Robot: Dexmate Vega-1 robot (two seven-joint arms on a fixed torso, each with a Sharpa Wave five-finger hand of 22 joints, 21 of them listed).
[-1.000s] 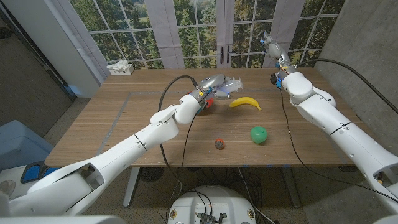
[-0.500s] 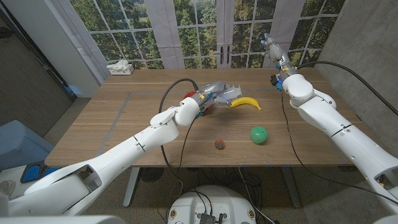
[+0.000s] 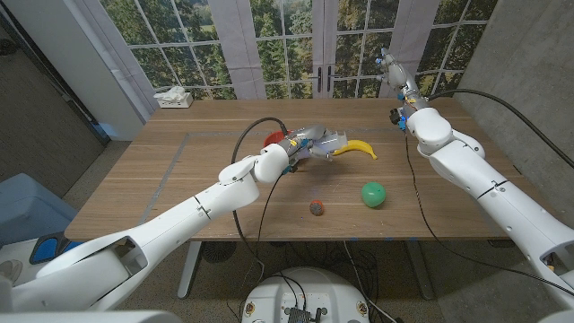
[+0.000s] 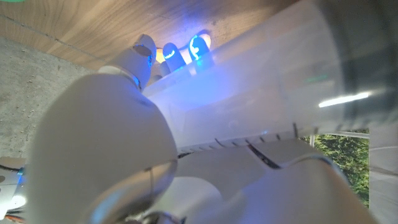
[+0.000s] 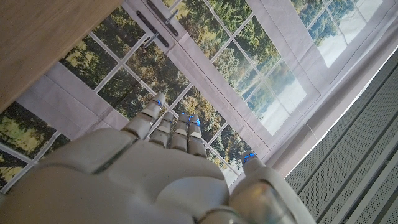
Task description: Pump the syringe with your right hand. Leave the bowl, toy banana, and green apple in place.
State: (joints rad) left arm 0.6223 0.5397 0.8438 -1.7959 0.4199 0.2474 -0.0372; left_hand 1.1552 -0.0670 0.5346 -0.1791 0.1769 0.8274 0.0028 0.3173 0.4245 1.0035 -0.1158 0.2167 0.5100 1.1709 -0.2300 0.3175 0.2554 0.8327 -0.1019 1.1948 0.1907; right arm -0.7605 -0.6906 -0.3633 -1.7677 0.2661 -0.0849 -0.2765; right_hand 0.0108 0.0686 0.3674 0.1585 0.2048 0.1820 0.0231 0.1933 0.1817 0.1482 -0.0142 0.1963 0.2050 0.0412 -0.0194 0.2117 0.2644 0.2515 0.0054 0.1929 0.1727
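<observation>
Nearest you on the wooden table (image 3: 179, 170) sit one small red-and-dark ball (image 3: 317, 208) and one green apple (image 3: 373, 194), well apart from each other and from both hands.

Farther in, your left hand (image 3: 308, 144) grips the one syringe (image 3: 334, 142), holding it just above the table near the middle. In the left wrist view the syringe's clear barrel (image 4: 261, 93) lies across the fingers (image 4: 142, 53), so close to the lens that it blurs; you can make out faint scale marks, but the plunger end is cut off and you cannot tell how far it is pushed in.

Just beside the syringe's tip lies the one toy banana (image 3: 356, 148); whether they touch is hard to say. The red bowl (image 3: 274, 138) is mostly hidden behind your left wrist, with just a sliver of rim visible.

At the far left corner stands one white tissue box (image 3: 174, 98).

Your right hand (image 3: 392, 70) is raised off the far right edge, away from the syringe. The right wrist view shows its fingers (image 5: 169, 124) extended, side by side, holding nothing, against the windows.
</observation>
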